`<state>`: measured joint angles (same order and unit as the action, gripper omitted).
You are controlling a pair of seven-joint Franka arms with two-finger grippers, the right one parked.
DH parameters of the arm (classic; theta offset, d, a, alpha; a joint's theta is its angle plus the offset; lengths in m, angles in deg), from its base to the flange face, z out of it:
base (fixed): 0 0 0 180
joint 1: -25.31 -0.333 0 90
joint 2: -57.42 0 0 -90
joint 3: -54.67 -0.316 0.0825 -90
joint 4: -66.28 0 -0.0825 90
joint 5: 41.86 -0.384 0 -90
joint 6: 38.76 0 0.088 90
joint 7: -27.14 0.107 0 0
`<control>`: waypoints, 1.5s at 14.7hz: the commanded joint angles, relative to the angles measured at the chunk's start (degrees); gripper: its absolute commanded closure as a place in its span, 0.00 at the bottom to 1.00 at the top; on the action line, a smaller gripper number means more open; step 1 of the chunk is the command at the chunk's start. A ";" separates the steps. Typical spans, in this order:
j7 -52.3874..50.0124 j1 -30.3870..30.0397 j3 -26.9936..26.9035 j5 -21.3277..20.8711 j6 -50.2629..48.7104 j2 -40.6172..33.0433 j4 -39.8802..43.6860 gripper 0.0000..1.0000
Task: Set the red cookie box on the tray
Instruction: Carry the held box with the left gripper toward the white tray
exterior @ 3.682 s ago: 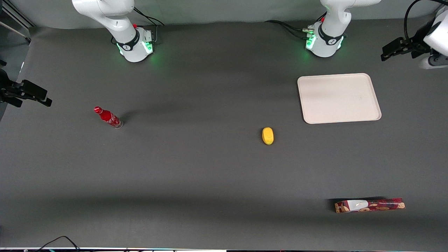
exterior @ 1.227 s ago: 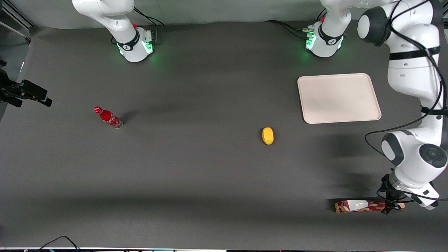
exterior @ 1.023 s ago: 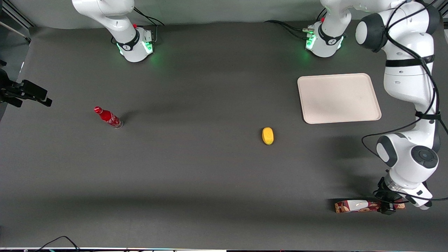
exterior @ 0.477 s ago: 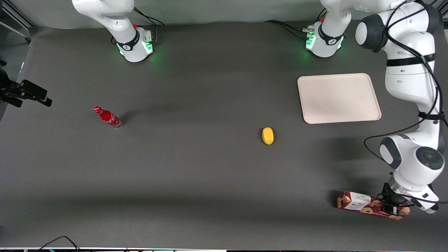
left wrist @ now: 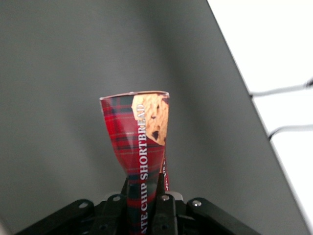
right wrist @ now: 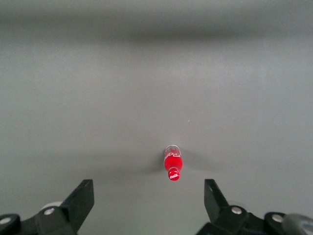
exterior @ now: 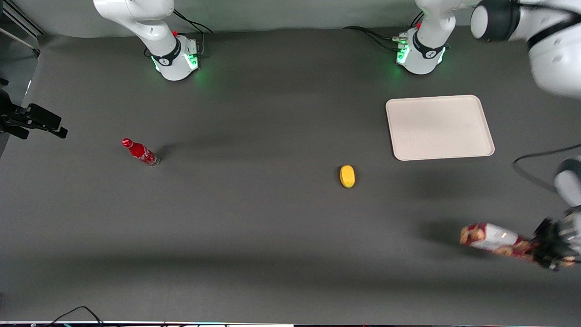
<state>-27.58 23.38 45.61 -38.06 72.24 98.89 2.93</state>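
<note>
The red cookie box [exterior: 492, 240] is in the air above the table, nearer to the front camera than the tray, tilted. My left gripper [exterior: 549, 254] is shut on one end of it, at the working arm's end of the table. In the left wrist view the box [left wrist: 139, 142] sticks out from between the fingers [left wrist: 166, 205], pinched and creased where they squeeze it. The cream-white tray [exterior: 439, 127] lies flat on the table, farther from the front camera than the box, with nothing on it.
A yellow lemon-like object [exterior: 347, 175] lies near the middle of the table. A small red soda bottle [exterior: 140, 152] stands toward the parked arm's end; it also shows in the right wrist view [right wrist: 172, 165]. Dark grey cloth [exterior: 254, 218] covers the table.
The left arm came down to the box on the table, shut on its end, and has lifted it; the box now hangs tilted in the air, shifted toward the working arm's end.
</note>
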 commanded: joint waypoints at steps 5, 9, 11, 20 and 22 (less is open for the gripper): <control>45.81 0.35 -2.90 -3.34 -33.10 -22.63 -9.22 1.00; 60.50 0.44 -2.72 -10.90 -34.28 -37.39 -29.22 1.00; 65.51 0.43 -2.90 -12.40 -29.29 -44.17 -41.63 1.00; 72.57 0.26 -11.78 -13.47 12.09 -48.68 -76.90 1.00; 72.57 0.26 -11.86 -13.47 21.32 -46.75 -81.74 1.00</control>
<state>44.60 23.10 34.03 -50.52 83.06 52.44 -71.50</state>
